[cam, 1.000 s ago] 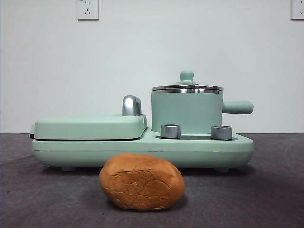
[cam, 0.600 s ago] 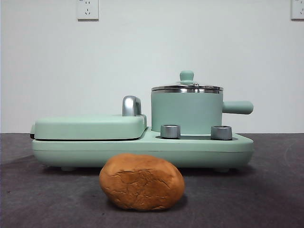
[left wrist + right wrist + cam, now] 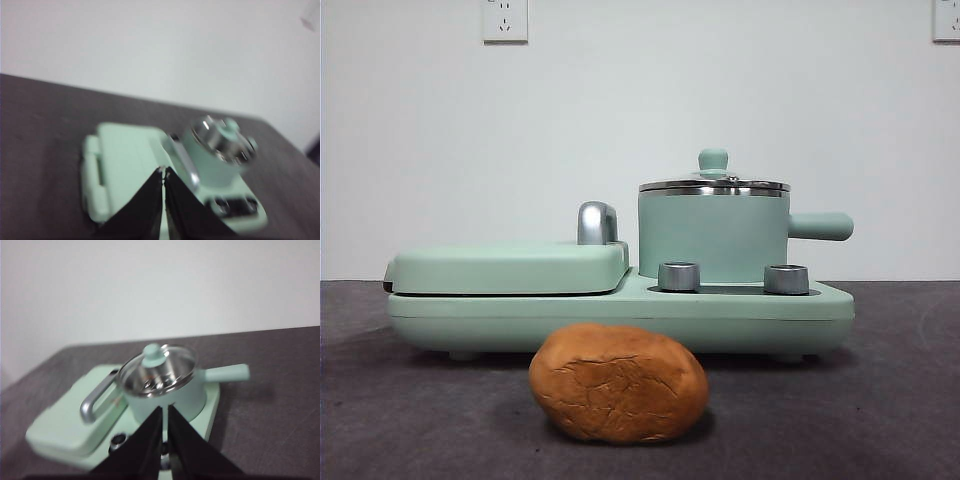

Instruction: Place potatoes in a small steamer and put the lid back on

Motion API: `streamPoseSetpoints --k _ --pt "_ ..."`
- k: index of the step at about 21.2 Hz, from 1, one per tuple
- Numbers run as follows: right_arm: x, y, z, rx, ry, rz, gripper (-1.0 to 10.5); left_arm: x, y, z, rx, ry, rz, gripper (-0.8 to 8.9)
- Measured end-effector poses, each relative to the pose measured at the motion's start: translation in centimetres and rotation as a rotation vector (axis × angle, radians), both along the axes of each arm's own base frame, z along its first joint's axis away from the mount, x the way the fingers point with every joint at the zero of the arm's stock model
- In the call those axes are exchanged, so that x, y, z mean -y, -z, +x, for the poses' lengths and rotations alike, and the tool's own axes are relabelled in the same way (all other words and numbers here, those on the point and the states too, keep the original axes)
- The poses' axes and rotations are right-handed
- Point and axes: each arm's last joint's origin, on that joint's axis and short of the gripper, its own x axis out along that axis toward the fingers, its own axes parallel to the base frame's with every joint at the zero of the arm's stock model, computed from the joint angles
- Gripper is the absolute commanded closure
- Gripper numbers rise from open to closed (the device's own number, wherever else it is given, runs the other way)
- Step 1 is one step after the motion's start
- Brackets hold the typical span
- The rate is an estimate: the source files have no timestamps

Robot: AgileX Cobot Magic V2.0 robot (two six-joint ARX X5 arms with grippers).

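Note:
An orange-brown bread loaf with a cracked crust lies on the dark table in front of the appliance. The small steamer (image 3: 713, 238) (image 3: 212, 160) (image 3: 165, 397), a mint-green pot with a side handle, stands on the right half of the appliance base. Its glass lid (image 3: 714, 184) (image 3: 159, 371) (image 3: 222, 138) with a green knob rests on the pot. My left gripper (image 3: 163, 171) is shut and empty, raised above and short of the griddle side. My right gripper (image 3: 165, 410) is shut and empty, raised above and short of the pot. Neither gripper shows in the front view.
The mint-green appliance base (image 3: 620, 315) carries a flat griddle cover (image 3: 510, 268) with a chrome handle (image 3: 597, 222) on its left half. Two silver knobs (image 3: 679, 276) sit at the front of the pot side. A white wall stands behind.

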Motion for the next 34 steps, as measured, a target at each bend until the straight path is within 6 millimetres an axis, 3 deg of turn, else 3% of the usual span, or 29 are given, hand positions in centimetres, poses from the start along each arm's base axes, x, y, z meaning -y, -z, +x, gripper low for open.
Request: streamPoseSetpoints --k 5,13,15,18,26,34 --pt "-0.1 -0.9 0.7 -0.059 -0.081 -0.15 9.3 0.1 -0.6 1.4 -0.055 0.092 0.147 8.05" --pt "-0.2 -1.1 2.2 -0.026 -0.141 -0.388 9.3 0.5 -0.4 3.6 0.022 0.224 0.477 8.0" --pt "-0.3 -1.0 2.4 0.001 -0.166 -0.45 8.5 0.8 -0.2 4.2 0.031 0.255 0.534 7.05" --pt "-0.4 -0.9 2.5 0.027 -0.175 -0.514 7.1 1.2 -0.1 4.9 0.046 0.296 0.566 5.85" --pt "-0.5 -0.9 2.5 0.04 -0.175 -0.555 6.9 2.3 -0.9 5.7 0.144 0.339 0.541 5.85" --pt "-0.5 -0.9 2.5 0.041 -0.176 -0.557 6.9 4.6 -1.1 9.5 0.152 0.38 0.478 5.86"
